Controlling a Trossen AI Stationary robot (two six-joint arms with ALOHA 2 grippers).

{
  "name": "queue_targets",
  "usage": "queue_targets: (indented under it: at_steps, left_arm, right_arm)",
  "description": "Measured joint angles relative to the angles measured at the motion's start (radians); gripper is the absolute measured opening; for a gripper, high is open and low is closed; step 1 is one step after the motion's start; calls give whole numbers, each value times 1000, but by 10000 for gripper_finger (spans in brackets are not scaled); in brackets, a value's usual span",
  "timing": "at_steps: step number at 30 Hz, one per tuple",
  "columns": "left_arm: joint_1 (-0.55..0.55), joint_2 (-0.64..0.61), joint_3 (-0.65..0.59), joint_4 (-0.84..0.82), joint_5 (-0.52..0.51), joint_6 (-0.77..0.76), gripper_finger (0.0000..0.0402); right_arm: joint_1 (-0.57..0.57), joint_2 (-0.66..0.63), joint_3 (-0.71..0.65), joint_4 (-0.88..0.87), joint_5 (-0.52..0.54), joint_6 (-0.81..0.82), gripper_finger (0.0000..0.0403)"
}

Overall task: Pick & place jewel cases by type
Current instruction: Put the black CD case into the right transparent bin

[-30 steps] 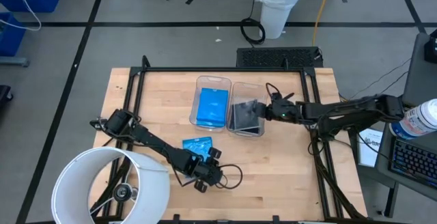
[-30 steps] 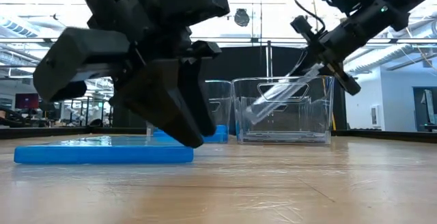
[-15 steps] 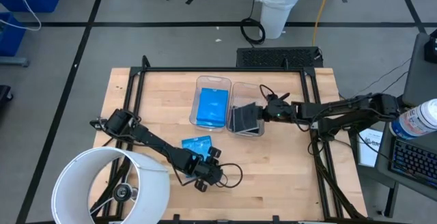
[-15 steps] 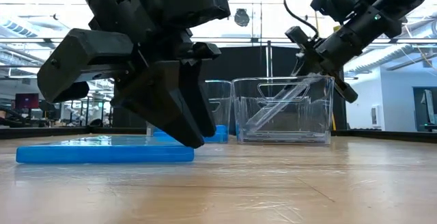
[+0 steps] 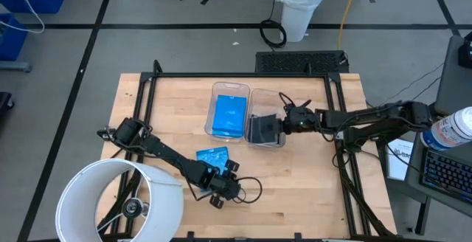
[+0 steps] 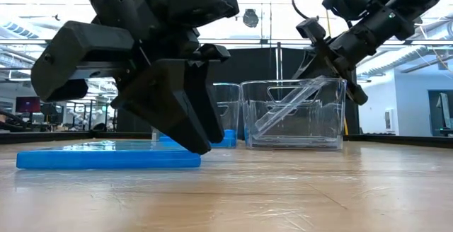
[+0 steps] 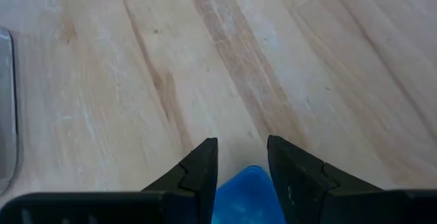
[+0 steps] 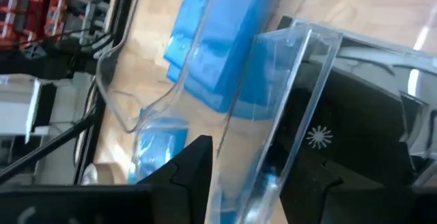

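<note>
- Leaning in the right bin point(image 5: 266, 128), the grey case point(image 5: 263, 128) stood tilted, its low edge on the bin floor toward the blue bin point(image 5: 228, 111) and its high edge toward the right gripper point(image 5: 286, 123); in the low view it showed as a slanted clear slab point(image 6: 290, 106) running from lower left to upper right.
- The blue bin held a stack of blue cases point(image 5: 228, 115) lying flat, long side running away from the front edge.
- One loose blue case point(image 5: 212, 156) lay flat on the table point(image 5: 310, 183), just beside the left gripper point(image 5: 221, 186); in the low view it was a thin blue slab point(image 6: 106, 158).
- The left gripper hung low over the table, fingers narrowly parted astride that case's corner point(image 7: 247, 195), not clamped on it.
- The right gripper sat at the right bin's rim; its fingers had parted since a second earlier, and I could not tell whether they touched the case.
- Against the earlier frames, the grey case had dropped deeper into the bin, and the right arm had edged closer to it; the left arm had not moved.
- The table was pale wood inside a black frame; a white bucket point(image 5: 304, 4) stood on the floor beyond, and a large white cylinder point(image 5: 118, 201) overlapped the near left corner.
</note>
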Motion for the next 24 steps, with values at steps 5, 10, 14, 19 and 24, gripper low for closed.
queue_targets:
  at_steps: [5, 10, 14, 19, 24]
  left_arm:
    - [0, 0, 0, 3, 0, 0, 133]
    - [0, 0, 0, 10, 2, 0, 133]
    - [0, 0, 0, 11, 16, 0, 133]
    - [0, 0, 0, 11, 16, 1, 133]
    - [1, 0, 0, 13, 17, 2, 133]
  right_arm:
    - [-23, -25, 0, -24, -46, -24, 134]
    - [-66, -60, 0, -78, -44, -46, 131]
    - [-84, -68, 0, -151, -43, -51, 131]
    - [-84, -53, 0, -183, -74, -57, 130]
    - [-83, -45, 0, -182, -137, -225, 130]
